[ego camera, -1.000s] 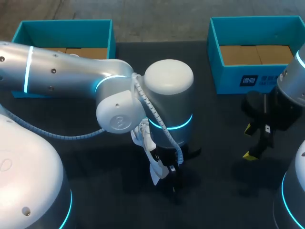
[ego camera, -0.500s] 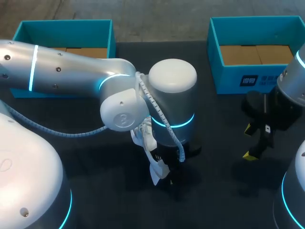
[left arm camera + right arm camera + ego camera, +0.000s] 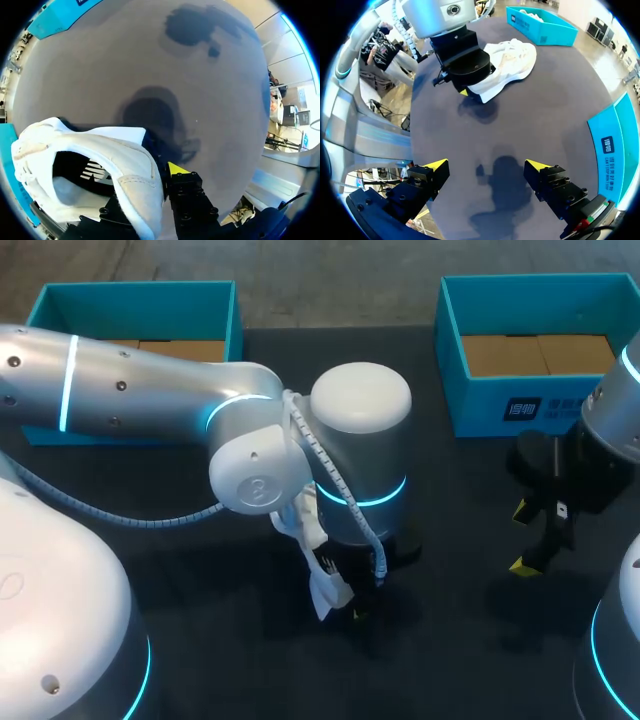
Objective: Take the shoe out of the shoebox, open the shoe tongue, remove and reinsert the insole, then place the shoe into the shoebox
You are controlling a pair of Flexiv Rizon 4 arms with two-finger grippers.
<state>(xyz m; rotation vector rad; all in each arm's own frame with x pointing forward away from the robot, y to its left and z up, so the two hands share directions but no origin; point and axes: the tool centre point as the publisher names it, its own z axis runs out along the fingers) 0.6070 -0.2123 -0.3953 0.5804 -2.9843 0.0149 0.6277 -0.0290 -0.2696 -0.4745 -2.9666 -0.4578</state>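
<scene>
Seen from above, the dark table (image 3: 450, 480) is carrying two blue shoeboxes, a left box (image 3: 135, 290) and a right box (image 3: 448, 350), both showing brown card floors. The white shoe (image 3: 320, 585) is resting on the table's middle. At the left wrist, the left pincer (image 3: 152, 172) is gripping the soft shoe's edge. At the right wrist, the right pincer (image 3: 487, 167) is hanging wide apart over the table, gripping nothing
</scene>
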